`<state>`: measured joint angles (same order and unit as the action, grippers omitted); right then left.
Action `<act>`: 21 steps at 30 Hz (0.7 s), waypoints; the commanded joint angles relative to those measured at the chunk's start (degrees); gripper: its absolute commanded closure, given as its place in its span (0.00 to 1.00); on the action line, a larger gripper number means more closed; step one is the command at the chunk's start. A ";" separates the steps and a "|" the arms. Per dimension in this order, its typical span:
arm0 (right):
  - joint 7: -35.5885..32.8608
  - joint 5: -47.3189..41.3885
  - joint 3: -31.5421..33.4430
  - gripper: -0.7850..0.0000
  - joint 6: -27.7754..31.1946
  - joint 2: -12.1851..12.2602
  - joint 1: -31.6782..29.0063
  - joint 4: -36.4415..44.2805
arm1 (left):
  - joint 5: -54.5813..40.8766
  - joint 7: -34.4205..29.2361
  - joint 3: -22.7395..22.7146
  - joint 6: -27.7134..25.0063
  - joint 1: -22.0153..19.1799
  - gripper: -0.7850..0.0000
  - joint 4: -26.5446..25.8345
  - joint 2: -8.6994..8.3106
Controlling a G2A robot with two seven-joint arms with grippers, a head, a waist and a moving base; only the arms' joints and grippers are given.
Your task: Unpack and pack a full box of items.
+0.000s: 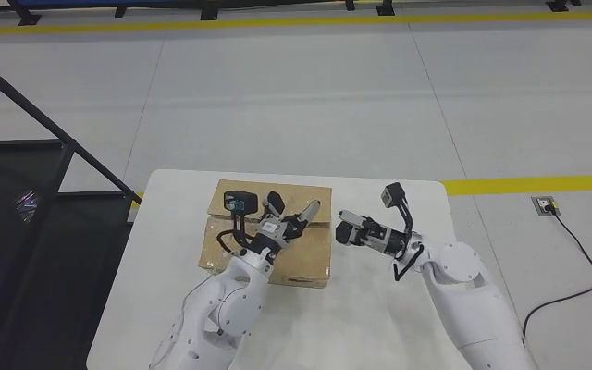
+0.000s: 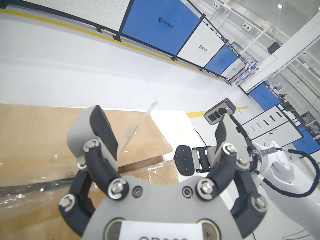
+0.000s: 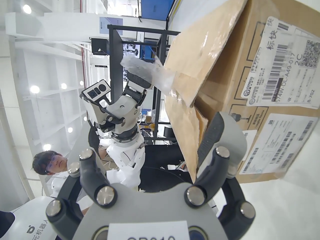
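A brown cardboard box (image 1: 310, 264), flaps partly lifted and glossy with clear tape, lies on the white table (image 1: 370, 305). My left gripper (image 1: 291, 217) hovers open over the box's top near its right edge. In the left wrist view, the left gripper (image 2: 165, 136) is over the box (image 2: 45, 138), and a loose strip of clear tape (image 2: 140, 128) stands up beside one finger. My right gripper (image 1: 344, 227) is open just off the box's right side. In the right wrist view, the right gripper (image 3: 142, 151) faces the labelled side of the box (image 3: 250, 76), one finger near the flap's torn edge.
A black metal frame (image 1: 37, 185) stands left of the table. A floor socket with a cable (image 1: 544, 205) lies to the right. The table's near half and right side are bare white surface.
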<state>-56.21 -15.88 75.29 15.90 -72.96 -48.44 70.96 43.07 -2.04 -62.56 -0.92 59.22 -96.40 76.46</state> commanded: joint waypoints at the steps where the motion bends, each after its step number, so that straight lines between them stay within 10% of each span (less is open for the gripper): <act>1: 0.35 -0.60 1.25 0.00 1.06 0.29 -1.10 1.33 | -1.05 0.39 -1.24 -0.90 1.31 0.00 -2.11 -0.14; 12: 3.83 3.00 0.90 0.00 -2.23 0.89 -0.87 9.67 | -11.19 -3.90 -17.28 -6.77 11.49 0.00 -16.43 -2.06; 21: 3.17 5.45 -6.40 0.00 -7.42 -0.16 7.74 7.27 | -22.28 -8.55 -39.51 -16.99 19.93 0.00 -10.48 -4.18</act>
<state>-52.84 -10.56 69.77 9.01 -72.98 -41.83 78.84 21.52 -9.93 -99.80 -16.91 78.63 -108.28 72.46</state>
